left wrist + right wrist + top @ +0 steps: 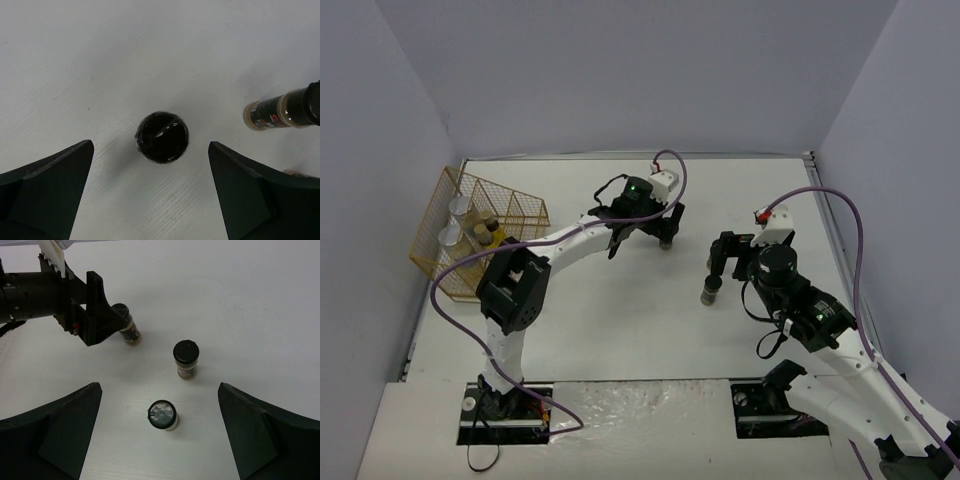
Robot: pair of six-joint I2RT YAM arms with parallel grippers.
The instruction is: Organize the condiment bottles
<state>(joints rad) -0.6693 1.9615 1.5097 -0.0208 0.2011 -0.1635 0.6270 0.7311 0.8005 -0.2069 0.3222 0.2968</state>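
My left gripper [642, 236] [151, 144] is open and hangs over a short dark jar [162, 136] [666, 241] [128, 330], whose black lid sits between and just ahead of the fingertips. My right gripper [728, 262] [160, 385] is open above a second jar with a perforated top [163, 415] [709, 291]. A third black-lidded jar [186, 358] stands upright just beyond it and is partly hidden in the top view. Two clear grey-lidded jars [454, 220] and the yellow bottles [483, 232] stand in the gold wire rack [520, 205].
The wire rack stands at the table's left edge against the left wall. In the left wrist view another black-lidded jar [277, 112] shows beyond the right finger. Walls close in the table at the back and both sides.
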